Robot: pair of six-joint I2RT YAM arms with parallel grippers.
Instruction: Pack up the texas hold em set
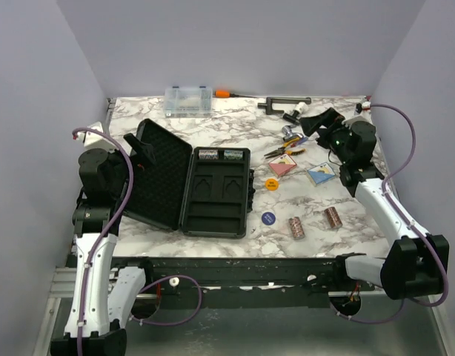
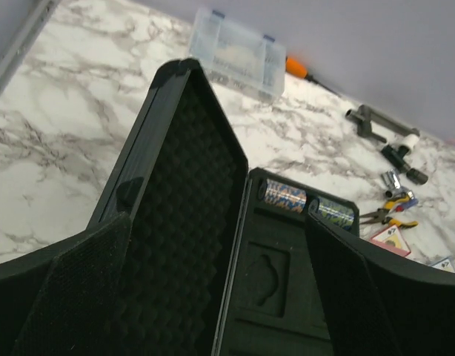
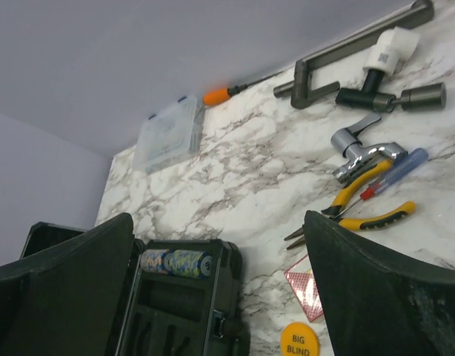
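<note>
- I record the left arm (image 1: 90, 274) as white shell links set between black, blocky joint housings.
- The right arm (image 1: 387, 208) has the same build: white links, black joints.
- A left purple cable (image 1: 122, 194) runs along the left arm. A right purple cable (image 1: 407, 124) arcs off the right arm.
- I see one small green light (image 1: 339, 139) lit on the right wrist housing.
- The left gripper (image 1: 142, 150) has broad, matte black, wedge-shaped fingers (image 2: 79, 297) with a finely textured inner pad.
- The right gripper (image 1: 320, 121) matches it. One of its fingers (image 3: 405, 304) carries pale, dusty scuffing.
</note>
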